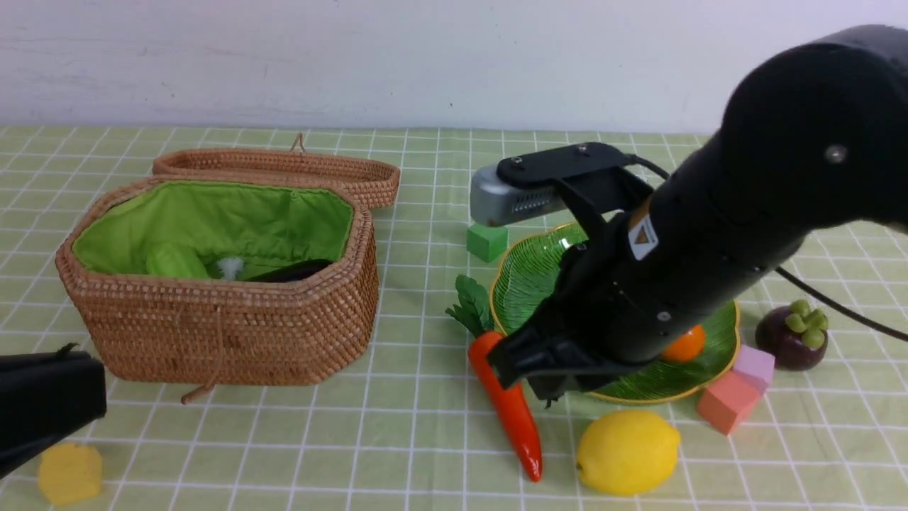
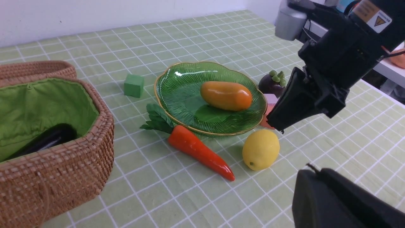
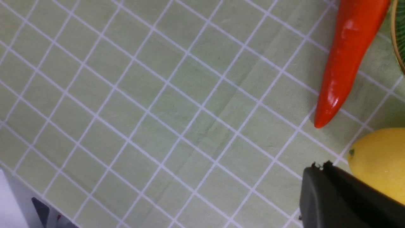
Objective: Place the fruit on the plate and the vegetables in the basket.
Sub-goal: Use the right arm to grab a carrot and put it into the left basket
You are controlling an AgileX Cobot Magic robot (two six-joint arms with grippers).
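Observation:
The wicker basket stands open at the left; the bitter gourd and the eggplant lie on its green lining. On the green plate lies the mango, half hidden by my right arm in the front view. The carrot lies by the plate's front left rim, the lemon in front of the plate, the mangosteen to its right. My right gripper hangs shut and empty well above the table. My left gripper is shut and empty at the near left.
The basket's lid lies open behind it. Foam cubes lie about: a green one behind the plate, a pink one and a lilac one at the plate's right front, a yellow one under my left gripper.

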